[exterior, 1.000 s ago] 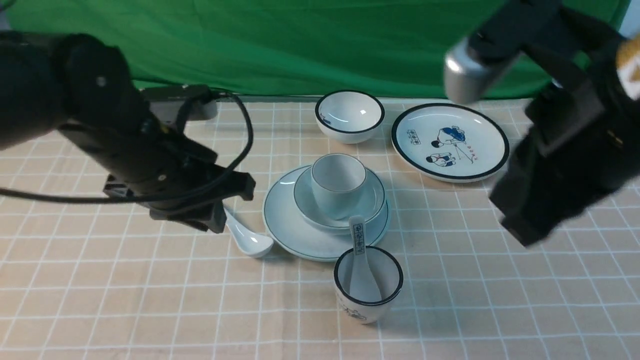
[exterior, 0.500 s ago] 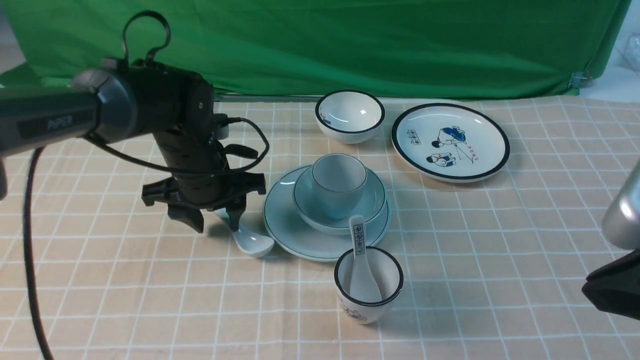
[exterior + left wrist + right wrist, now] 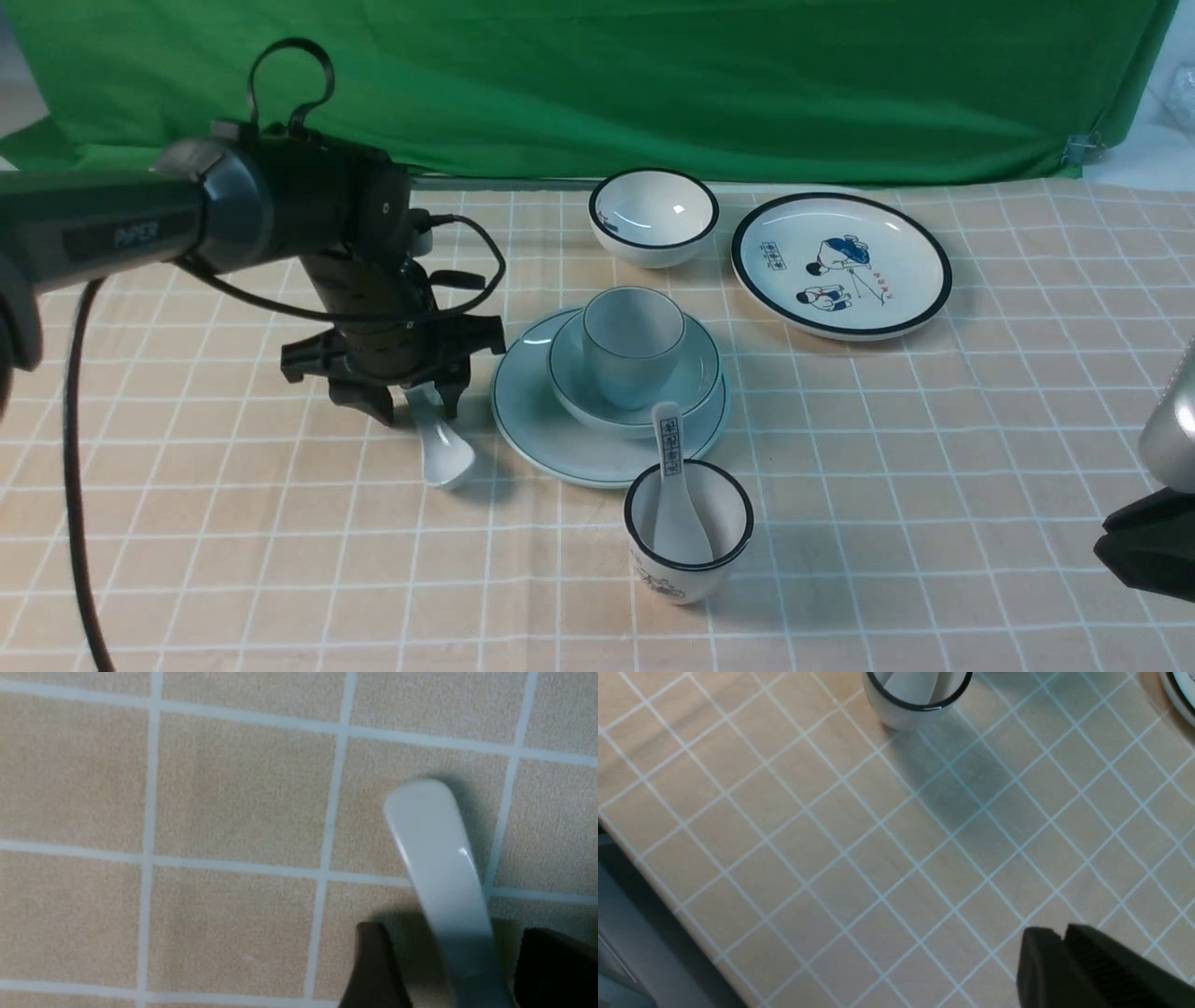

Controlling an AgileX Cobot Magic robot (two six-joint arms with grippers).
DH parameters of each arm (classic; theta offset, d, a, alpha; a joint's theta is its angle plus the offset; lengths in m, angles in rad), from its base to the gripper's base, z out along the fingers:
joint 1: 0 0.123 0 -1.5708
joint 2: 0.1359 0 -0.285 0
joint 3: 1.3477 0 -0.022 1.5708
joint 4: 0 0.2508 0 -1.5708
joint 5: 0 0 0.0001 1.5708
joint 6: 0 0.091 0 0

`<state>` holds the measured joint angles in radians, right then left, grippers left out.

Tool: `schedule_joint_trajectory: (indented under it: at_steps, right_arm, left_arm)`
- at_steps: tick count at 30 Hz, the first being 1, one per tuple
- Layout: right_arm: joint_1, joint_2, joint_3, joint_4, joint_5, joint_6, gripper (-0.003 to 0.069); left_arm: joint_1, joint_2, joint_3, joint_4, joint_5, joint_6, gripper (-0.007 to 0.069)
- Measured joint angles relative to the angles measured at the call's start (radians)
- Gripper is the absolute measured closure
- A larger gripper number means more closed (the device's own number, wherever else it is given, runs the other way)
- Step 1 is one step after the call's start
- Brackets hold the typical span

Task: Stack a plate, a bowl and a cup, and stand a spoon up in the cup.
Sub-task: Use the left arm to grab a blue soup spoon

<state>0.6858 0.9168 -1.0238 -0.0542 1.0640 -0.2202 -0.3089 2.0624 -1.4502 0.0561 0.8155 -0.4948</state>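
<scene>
Tabletop (image 3: 887,467) covered in tan cloth with pale grid; green backdrop (image 3: 653,84) at far edge. Mid-table: plate (image 3: 532,420) sat flat, bowl (image 3: 695,373) on it, cup (image 3: 630,350) upright in the bowl, empty. Spoon (image 3: 439,448) lay on the tabletop just left of the plate, scoop end nearer, handle pointing far and a little left; no contact with the plate seen. Left end effector (image 3: 417,409) pointed down over the handle, fingers (image 3: 373,970) spread wide, one either side of it. Left wrist view showed the handle (image 3: 439,868) running between the two fingers, a gap visible beside at least one; not clamped. Near of the stack stood a rimmed cup (image 3: 688,551), a printed spoon (image 3: 674,495) standing in it, handle leaning toward the plate. Far side: rimmed bowl (image 3: 653,217), and right of it a picture plate (image 3: 840,263). Right arm only just in at the right edge of the front view. Right end effector (image 3: 1057,935) hung over bare cloth, well apart from the stack, fingers together with no gap to see, nothing between them.
</scene>
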Motion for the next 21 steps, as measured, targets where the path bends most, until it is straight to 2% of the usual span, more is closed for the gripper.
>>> schedule_joint_trajectory:
  at_steps: [7, 9, 10, 11, 13, 14, 21]
  right_arm:
    - [0.0, 0.0, 0.0, 0.0, 0.012, -0.004, 0.0566]
    - [0.0, 0.0, 0.0, 0.0, 0.012, -0.004, 0.0564]
    - [0.0, 0.0, 0.0, 0.0, 0.013, -0.004, 0.0561]
    - [0.0, 0.0, 0.0, 0.0, 0.013, -0.004, 0.0561]
    - [0.0, 0.0, 0.0, 0.0, 0.014, -0.004, 0.0554]
    - [0.0, 0.0, 0.0, 0.0, 0.016, -0.004, 0.0553]
    - [0.0, 0.0, 0.0, 0.0, 0.042, 0.018, 0.0545]
  left_arm:
    - [0.0, 0.009, -0.002, 0.018, -0.004, 0.002, 0.0241]
    - [0.0, 0.01, -0.002, 0.022, -0.003, 0.025, 0.0286]
    - [0.0, 0.01, -0.002, 0.026, 0.002, 0.035, 0.0341]
    - [0.0, 0.01, -0.002, 0.027, 0.001, 0.039, 0.0361]
    - [0.002, 0.01, -0.003, 0.033, 0.013, 0.073, 0.0499]
    - [0.002, 0.01, -0.003, 0.031, 0.013, 0.084, 0.0519]
    - [-0.021, -0.128, 0.013, 0.007, -0.034, 0.201, 0.0514]
